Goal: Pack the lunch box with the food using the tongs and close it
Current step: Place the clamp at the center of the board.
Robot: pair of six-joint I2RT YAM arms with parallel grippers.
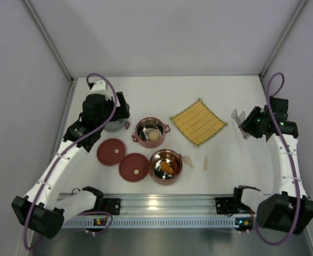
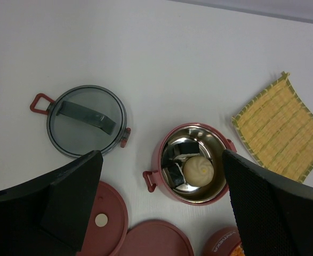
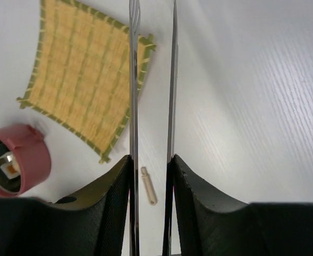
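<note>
Right gripper (image 3: 151,160) is clamped on the long slim silvery metal tongs (image 3: 134,96), fingers pressing the two blades part-way together; tongs tips carry nothing and hang out at the table's right side, beyond the yellow woven square mat (image 1: 198,121), well apart from the lunch box. Left gripper (image 2: 160,157) hangs with fingers spread wide, holding nothing, to the left of the rear maroon steel-lined bowl (image 2: 155,160). That bowl holds two black-wrapped white rolls (image 2: 185,146) and a pale round piece (image 2: 199,169); the front maroon steel-lined bowl (image 1: 152,169) holds orange slabs (image 1: 168,167). The mat looks bare, so packing seems about done and closing is not yet begun. Two flat maroon lids (image 1: 111,151) lie on the table beside the bowls, and a grey translucent round lid with red clips (image 2: 87,120) lies to the rear bowl's left. Risks as judged: lids lie flat, so fingers may scrape the table or push them along without getting a hold; a wide finger clipping a rim or side handle could slide or tip a bowl and spill the pieces; a lid or tier set down off-centre would not seat; the long tongs, swung inward, could sweep the mat or the small beige stick (image 3: 148,185).
</note>
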